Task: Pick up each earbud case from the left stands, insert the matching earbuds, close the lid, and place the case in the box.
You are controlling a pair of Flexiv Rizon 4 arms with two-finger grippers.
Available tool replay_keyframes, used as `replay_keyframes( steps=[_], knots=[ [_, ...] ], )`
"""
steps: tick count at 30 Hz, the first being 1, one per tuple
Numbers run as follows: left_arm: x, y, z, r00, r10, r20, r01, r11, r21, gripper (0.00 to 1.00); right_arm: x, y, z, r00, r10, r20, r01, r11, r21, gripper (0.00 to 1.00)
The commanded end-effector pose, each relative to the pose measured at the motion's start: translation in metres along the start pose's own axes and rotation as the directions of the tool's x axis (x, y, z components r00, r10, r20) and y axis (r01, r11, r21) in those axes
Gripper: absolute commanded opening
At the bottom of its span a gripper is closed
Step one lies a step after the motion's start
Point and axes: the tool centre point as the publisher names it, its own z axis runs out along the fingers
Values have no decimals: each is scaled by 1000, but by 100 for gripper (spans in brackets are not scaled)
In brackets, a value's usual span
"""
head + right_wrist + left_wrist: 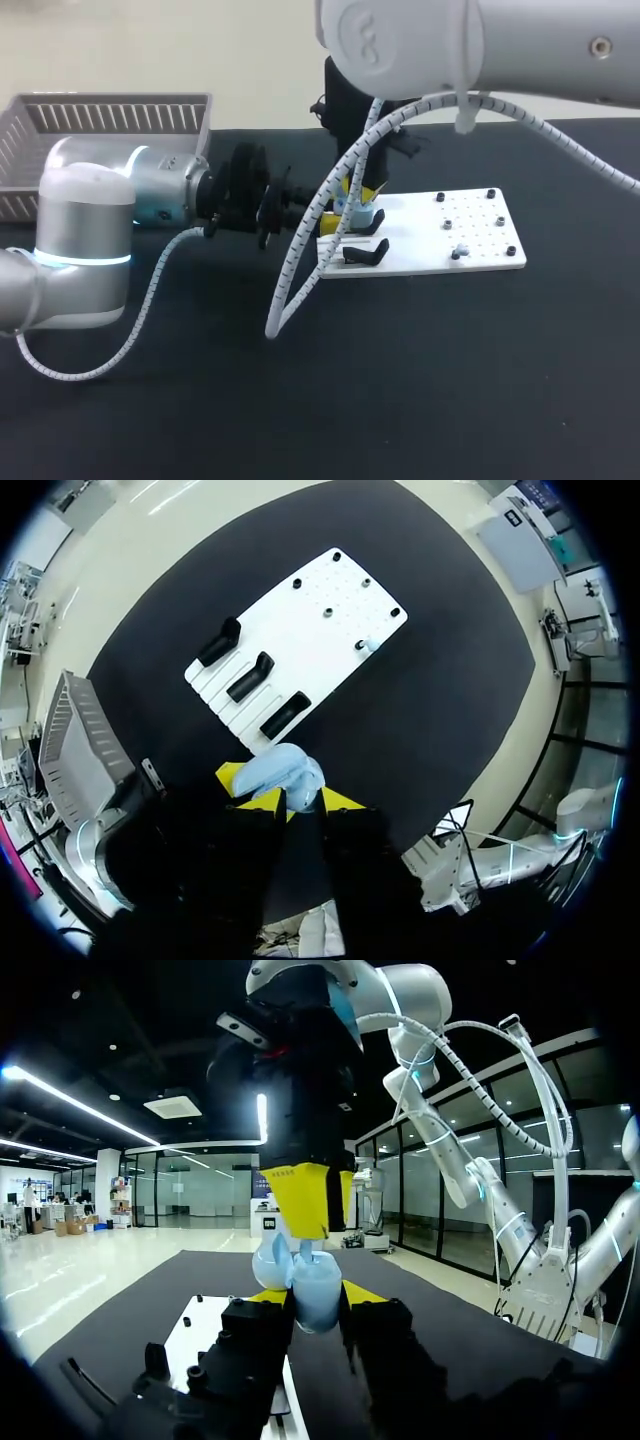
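Black mat (400,380), beside white stand plate (470,235): my left gripper (313,1305) pinches the blue earbud case (285,770) between its tips, my right gripper (308,1230) sits straight above it, and whether the right is gripping, can't tell.

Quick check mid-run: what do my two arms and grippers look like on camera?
The left arm and right arm are rounded silver-white links; the left has a glowing cyan ring. A white spiral-wrapped cable trails from each wrist. The left gripper and right gripper are black with yellow tips.
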Motion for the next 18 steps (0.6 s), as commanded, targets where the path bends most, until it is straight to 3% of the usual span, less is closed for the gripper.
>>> replay_keyframes(
  steps=[1,3,10,12,13,16,17,18],
  knots=[
    [1,-1,0,1000,3,3,-3,1000,-2,0,-1,-1,1,1000,-7,-13,7,1000,-14,80],
    [1,-1,0,1000,3,3,-3,1000,-2,0,0,-3,-1,999,-19,-27,18,999,-35,99],
    [1,-1,0,1000,3,3,-3,1000,-2,0,16,-29,-20,990,-137,-24,132,979,-157,100],
    [1,-1,0,1000,3,3,-3,1000,-2,0,18,-42,-20,966,-256,28,257,954,-157,95],
    [1,-1,0,1000,3,3,-3,1000,-2,0,20,-48,-19,938,-342,48,345,923,-169,93],
    [1,-1,0,1000,3,3,-3,1000,-2,0,17,-65,-17,911,-396,116,412,886,-212,87],
    [1,-1,0,1000,3,3,-3,1000,-2,0,15,-69,-18,908,-396,138,418,876,-240,74],
    [1,-1,0,1000,3,3,-3,1000,-2,0,13,-73,-18,904,-394,168,426,866,-261,55]
  ],
)
